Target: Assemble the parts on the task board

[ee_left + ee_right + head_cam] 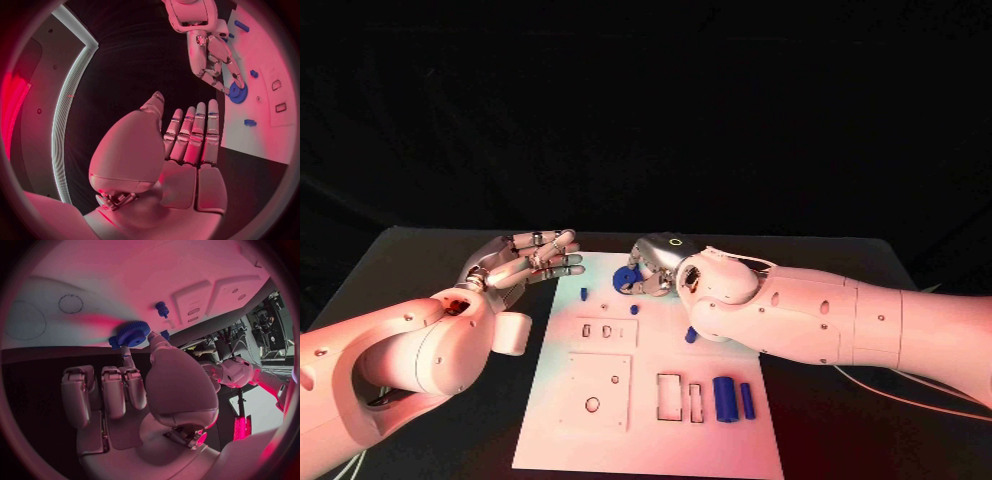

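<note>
The white task board (646, 430) lies in the middle of the black table. At its far end my right hand (658, 268) pinches a blue gear (629, 278) between thumb and a finger, just above the board; this gear (131, 333) sits at the fingertips of the right hand (137, 385) with a small blue peg (162, 309) close by. My left hand (524, 260) hovers open by the board's far left corner, fingers straight and together. From the left hand (187, 145) I see the gear (237, 92) in my right hand (212, 55).
More blue parts lie on the board: a small peg (583, 294), a stud (635, 309), another piece (691, 335) by my right arm, and two cylinders (724, 398) (747, 400) near the slots (682, 397). Cables (906, 390) trail at the right.
</note>
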You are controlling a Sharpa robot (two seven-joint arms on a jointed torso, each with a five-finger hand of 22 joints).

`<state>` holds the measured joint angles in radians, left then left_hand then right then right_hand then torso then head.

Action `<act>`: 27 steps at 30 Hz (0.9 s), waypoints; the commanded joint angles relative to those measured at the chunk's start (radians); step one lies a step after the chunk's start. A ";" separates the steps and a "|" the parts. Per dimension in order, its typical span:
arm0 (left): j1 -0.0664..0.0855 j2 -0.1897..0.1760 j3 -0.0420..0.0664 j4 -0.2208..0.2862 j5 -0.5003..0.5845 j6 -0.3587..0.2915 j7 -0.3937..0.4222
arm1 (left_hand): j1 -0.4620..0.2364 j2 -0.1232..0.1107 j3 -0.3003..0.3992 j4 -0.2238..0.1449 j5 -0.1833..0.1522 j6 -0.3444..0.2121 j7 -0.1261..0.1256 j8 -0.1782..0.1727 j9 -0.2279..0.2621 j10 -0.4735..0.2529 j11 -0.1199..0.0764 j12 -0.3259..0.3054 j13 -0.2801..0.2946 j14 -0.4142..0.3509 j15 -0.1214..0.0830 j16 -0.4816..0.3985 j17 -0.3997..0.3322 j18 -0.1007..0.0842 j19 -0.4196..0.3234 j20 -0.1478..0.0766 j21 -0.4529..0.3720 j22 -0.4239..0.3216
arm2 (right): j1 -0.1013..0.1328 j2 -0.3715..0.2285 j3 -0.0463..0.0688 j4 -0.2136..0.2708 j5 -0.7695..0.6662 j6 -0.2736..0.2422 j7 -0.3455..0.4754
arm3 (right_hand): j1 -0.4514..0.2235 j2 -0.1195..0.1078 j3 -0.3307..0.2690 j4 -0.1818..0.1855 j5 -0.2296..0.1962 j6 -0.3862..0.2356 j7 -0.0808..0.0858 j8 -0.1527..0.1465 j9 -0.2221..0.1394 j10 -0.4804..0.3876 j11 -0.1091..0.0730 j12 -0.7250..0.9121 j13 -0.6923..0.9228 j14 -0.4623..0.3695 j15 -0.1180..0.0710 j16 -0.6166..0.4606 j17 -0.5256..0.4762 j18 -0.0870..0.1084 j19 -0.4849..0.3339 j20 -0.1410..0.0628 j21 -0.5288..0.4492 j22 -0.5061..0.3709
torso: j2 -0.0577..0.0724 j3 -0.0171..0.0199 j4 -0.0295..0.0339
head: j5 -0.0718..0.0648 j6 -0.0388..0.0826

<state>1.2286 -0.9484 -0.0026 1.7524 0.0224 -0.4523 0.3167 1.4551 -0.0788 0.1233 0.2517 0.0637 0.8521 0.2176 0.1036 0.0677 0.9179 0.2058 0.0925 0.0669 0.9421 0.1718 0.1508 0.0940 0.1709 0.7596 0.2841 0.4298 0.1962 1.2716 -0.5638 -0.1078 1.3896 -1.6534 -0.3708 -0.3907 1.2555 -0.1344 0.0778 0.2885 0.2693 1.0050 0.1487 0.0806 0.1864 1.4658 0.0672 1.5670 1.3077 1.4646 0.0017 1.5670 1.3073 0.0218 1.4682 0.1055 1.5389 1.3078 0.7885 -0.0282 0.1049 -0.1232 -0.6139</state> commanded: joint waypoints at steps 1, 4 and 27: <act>0.001 0.002 0.001 0.002 0.001 0.005 0.007 | 0.004 0.005 0.001 -0.005 -0.005 -0.001 0.041 -0.004 -0.001 -0.003 0.005 -0.004 -0.001 -0.005 0.000 -0.005 -0.001 0.005 -0.006 0.000 0.004 0.001 | -0.003 -0.002 -0.003 -0.006 0.011 0.034 0.000 | -0.007 -0.001 0.006 0.002 0.007 0.007 0.001 0.001 0.000 0.105 0.004 0.004 0.263 0.106 0.001 0.004 0.263 -0.012 0.077 0.006 0.001 0.232 | 0.000 -0.0001 -0.0009 | 0.000 0.000; 0.001 0.001 0.001 0.002 0.001 0.004 0.007 | 0.004 0.005 0.001 -0.005 -0.005 -0.001 0.041 -0.004 -0.001 -0.003 0.005 -0.004 -0.001 -0.005 0.000 -0.005 -0.001 0.005 -0.006 0.000 0.004 0.001 | -0.003 -0.003 -0.003 -0.008 0.015 0.037 0.000 | -0.008 -0.001 0.006 0.002 0.007 0.007 0.001 0.001 0.000 0.105 0.004 0.004 0.263 0.106 0.001 0.004 0.263 -0.012 0.077 0.006 0.001 0.232 | 0.000 -0.0001 -0.0009 | 0.000 -0.001; 0.001 -0.002 0.001 0.002 0.001 0.005 0.009 | 0.003 0.005 0.001 -0.005 -0.005 -0.002 0.041 -0.004 -0.002 -0.004 0.006 -0.004 -0.001 -0.005 0.000 -0.005 -0.001 0.005 -0.007 0.000 0.005 0.001 | -0.003 -0.042 -0.006 0.038 0.014 0.023 -0.004 | -0.008 -0.001 0.009 0.001 0.014 0.014 -0.001 0.003 0.001 0.105 0.003 0.004 0.263 0.106 0.000 0.004 0.263 -0.013 0.080 0.005 0.004 0.235 | 0.000 0.0001 -0.0007 | 0.008 -0.003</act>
<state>1.2286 -0.9512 -0.0026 1.7525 0.0224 -0.4524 0.3168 1.4550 -0.0788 0.1245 0.2505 0.0637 0.8521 0.2176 0.1036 0.0677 0.9179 0.2058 0.0925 0.0670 0.9421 0.1717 0.1508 0.0940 0.1709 0.7596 0.2841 0.4298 0.1959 1.2680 -0.6034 -0.1144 1.4220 -1.6312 -0.3581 -0.3880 1.2556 -0.1345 0.0804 0.2912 0.2772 1.0134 0.1478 0.0770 0.1884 1.4658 0.0672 1.5670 1.3075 1.4647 0.0016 1.5670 1.3079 0.0218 1.4682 0.1055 1.5389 1.3074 0.7886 -0.0286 0.1048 -0.1164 -0.6171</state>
